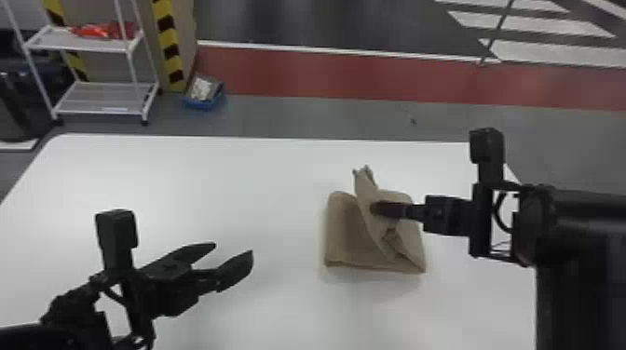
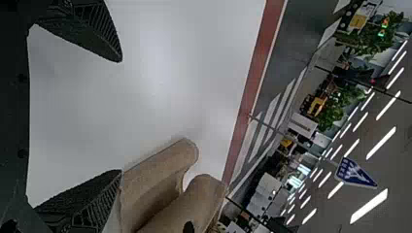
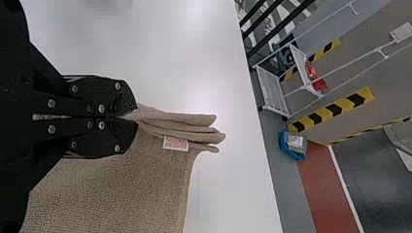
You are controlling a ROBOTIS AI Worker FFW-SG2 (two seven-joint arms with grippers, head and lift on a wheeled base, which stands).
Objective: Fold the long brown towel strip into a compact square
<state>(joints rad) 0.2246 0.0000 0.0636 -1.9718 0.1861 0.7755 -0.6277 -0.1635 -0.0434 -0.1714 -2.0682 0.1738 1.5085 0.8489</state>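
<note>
The brown towel (image 1: pixel 347 232) lies partly folded on the right half of the white table, its upper layer bunched and lifted into a ridge. My right gripper (image 1: pixel 379 209) is at that ridge, coming from the right. In the right wrist view my right gripper (image 3: pixel 128 116) is shut on gathered layers of the towel (image 3: pixel 121 184), near a small white label. My left gripper (image 1: pixel 235 253) stands open left of the towel with nothing between its fingers. In the left wrist view the left gripper (image 2: pixel 121 116) is open, and the towel (image 2: pixel 155 199) shows beyond one finger.
The white table (image 1: pixel 223 177) extends around the towel. Behind it on the floor are a white shelf rack (image 1: pixel 105 100) holding red items and a blue bin (image 1: pixel 203 100). Yellow-black striped posts (image 1: pixel 168 46) stand beside the rack.
</note>
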